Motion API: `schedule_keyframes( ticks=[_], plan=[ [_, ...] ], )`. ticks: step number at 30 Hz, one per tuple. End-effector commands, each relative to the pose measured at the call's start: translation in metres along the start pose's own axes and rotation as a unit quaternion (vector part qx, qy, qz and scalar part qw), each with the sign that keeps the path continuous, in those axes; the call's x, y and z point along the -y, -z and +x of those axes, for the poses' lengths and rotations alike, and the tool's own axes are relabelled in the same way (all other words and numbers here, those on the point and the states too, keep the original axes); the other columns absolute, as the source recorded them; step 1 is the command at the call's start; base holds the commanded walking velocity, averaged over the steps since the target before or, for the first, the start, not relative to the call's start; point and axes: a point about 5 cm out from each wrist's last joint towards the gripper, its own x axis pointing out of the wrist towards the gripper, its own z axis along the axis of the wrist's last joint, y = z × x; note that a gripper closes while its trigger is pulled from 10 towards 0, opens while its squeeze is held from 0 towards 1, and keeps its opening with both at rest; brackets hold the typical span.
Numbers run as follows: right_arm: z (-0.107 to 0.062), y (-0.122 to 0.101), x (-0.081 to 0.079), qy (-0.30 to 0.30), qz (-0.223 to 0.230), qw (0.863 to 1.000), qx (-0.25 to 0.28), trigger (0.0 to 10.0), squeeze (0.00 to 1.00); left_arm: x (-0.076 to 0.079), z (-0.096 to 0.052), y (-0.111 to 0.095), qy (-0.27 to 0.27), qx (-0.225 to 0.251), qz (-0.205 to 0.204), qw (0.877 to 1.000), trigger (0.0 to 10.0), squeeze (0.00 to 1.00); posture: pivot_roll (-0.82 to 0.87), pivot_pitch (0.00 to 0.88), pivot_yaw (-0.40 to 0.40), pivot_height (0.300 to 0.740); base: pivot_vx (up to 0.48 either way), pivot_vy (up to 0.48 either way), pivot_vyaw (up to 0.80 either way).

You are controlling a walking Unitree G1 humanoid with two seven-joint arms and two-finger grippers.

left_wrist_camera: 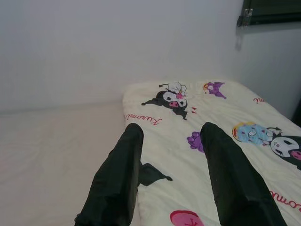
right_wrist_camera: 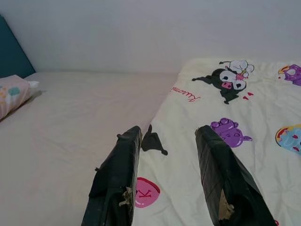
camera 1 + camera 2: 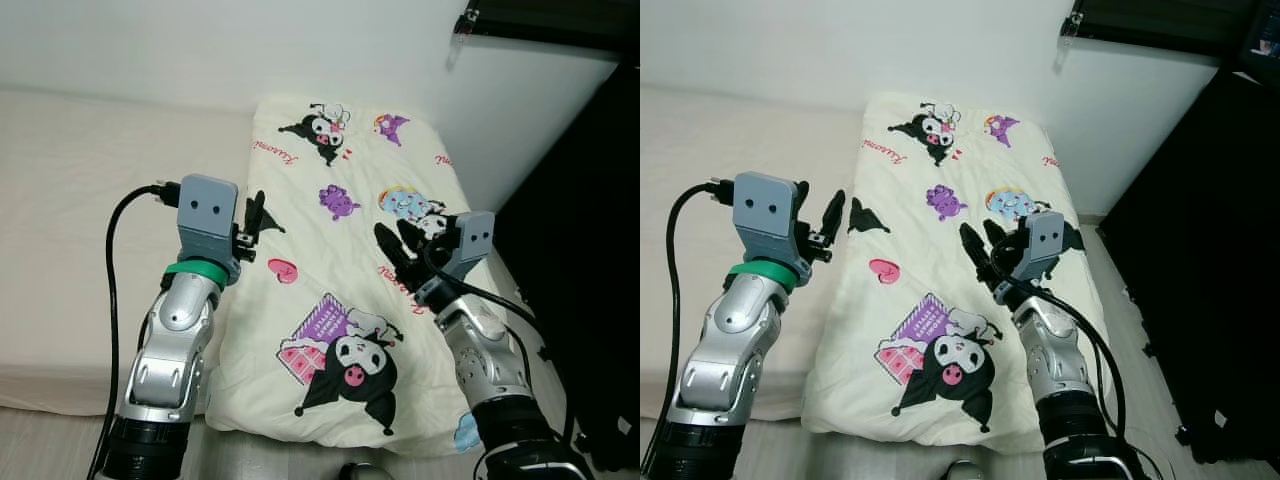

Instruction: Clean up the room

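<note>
two grippers hang above a folded cartoon-print quilt (image 3: 350, 290), both empty with fingers spread wide. the left gripper (image 3: 254, 222) sits over the quilt's edge at 9 o'clock, the right gripper (image 3: 405, 250) over its middle toward 3 o'clock; neither seems to touch the cloth. held apart like this, they look poised to take hold of it or smooth it, which would suit tidying. the quilt lies folded into a long pad on the bare beige mattress (image 3: 70, 230), which runs on to 9 o'clock, where a small pillow (image 2: 11, 96) rests. a white wall (image 3: 200, 45) closes 12 o'clock; dark furniture (image 3: 585, 250) stands at 3 o'clock.
</note>
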Motion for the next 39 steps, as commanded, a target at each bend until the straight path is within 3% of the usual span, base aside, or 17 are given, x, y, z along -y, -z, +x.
schedule_keyframes(
  ticks=[1,11,33,39],
  plan=[
    [-0.0054,0.0041,0.0039,0.009,0.001,1.000,-0.011,10.0,0.00,0.0021,-0.0022,0.0018,0.004,-0.004,-0.002,1.000,10.0,0.00,0.02,0.005,-0.076,0.740,0.000,0.000,0.00],
    [-0.0061,0.0055,0.0039,0.009,0.002,1.000,-0.014,10.0,0.00,0.0017,-0.0022,0.0023,0.002,-0.007,-0.002,1.000,10.0,0.00,0.02,0.008,-0.076,0.740,0.000,0.000,0.00],
    [-0.0072,0.0066,0.0066,0.017,0.003,1.000,-0.016,10.0,0.00,0.0018,-0.0017,0.0010,0.001,-0.004,-0.003,1.000,10.0,0.00,0.02,0.009,-0.070,0.740,0.000,0.372,0.00],
    [-0.0077,0.0076,0.0066,0.017,0.004,1.000,-0.018,10.0,0.00,0.0014,-0.0022,-0.0003,0.002,0.002,0.006,1.000,10.0,0.00,0.02,0.009,-0.068,0.740,0.000,0.000,0.00]
  ],
)
